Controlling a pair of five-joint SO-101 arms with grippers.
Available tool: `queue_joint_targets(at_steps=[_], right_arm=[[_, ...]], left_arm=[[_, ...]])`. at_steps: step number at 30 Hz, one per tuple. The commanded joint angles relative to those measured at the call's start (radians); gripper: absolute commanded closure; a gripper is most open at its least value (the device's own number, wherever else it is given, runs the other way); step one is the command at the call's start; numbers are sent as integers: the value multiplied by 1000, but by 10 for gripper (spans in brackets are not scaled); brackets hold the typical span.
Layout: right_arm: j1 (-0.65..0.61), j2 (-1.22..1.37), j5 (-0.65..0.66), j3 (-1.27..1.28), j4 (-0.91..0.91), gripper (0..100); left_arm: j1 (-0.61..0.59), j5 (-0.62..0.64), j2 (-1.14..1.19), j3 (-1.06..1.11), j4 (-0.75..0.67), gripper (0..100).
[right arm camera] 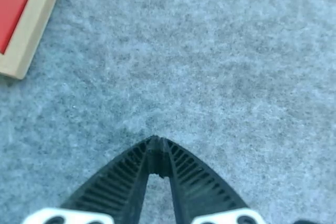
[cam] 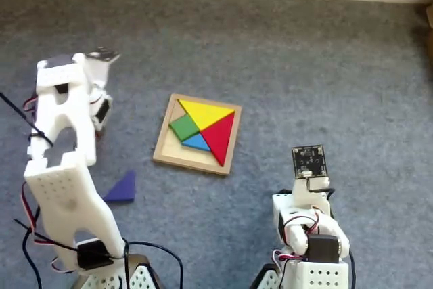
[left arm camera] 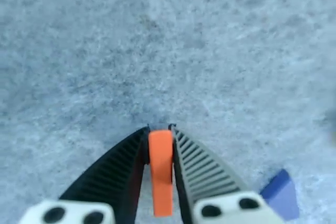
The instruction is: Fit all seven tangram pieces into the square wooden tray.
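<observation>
The square wooden tray (cam: 193, 162) lies near the middle of the grey carpet (cam: 304, 65), turned a little askew. Four pieces sit in it: a yellow triangle (cam: 203, 112) along its far edge, a red triangle (cam: 220, 137) against the side towards the right arm, a green piece (cam: 183, 128) and a small blue triangle (cam: 197, 142) touching them near the centre. The strip of tray along the side towards the left arm is bare wood. A dark blue triangle (cam: 123, 187) lies flat on the carpet, apart from the tray and just beside the left arm (cam: 64, 167). The left gripper (left arm camera: 160, 132) is clenched on an orange piece (left arm camera: 160, 171), held on edge between its jaws above the carpet. The right gripper (right arm camera: 157, 142) has its fingertips pressed together on nothing, over bare carpet near a corner of the tray.
</observation>
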Motion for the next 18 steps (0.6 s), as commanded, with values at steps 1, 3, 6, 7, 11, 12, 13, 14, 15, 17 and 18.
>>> queue_joint_targets(at_steps=[1,3,6,7,11,12,13,14,15,17,18], right_arm=[[12,13,0,143,8,982],[12,13,0,143,8,982],[12,13,0,143,8,982],[12,13,0,143,8,982],[12,13,0,143,8,982],[12,13,0,143,8,982],[12,13,0,143,8,982],[12,13,0,143,8,982],[12,13,0,143,8,982],[12,13,0,143,8,982],[12,13,0,143,8,982]], left_arm=[[117,-8,-166,53,3,995],[176,-8,-220,91,2,995],[257,8,-280,142,-38,995],[278,34,-292,156,-60,995],[358,78,-320,202,-143,995],[380,78,-321,211,-160,995],[401,78,-323,220,-176,995],[420,80,-325,229,-192,995],[440,86,-325,237,-210,995],[472,137,-326,252,-252,995],[484,157,-326,259,-272,995]])
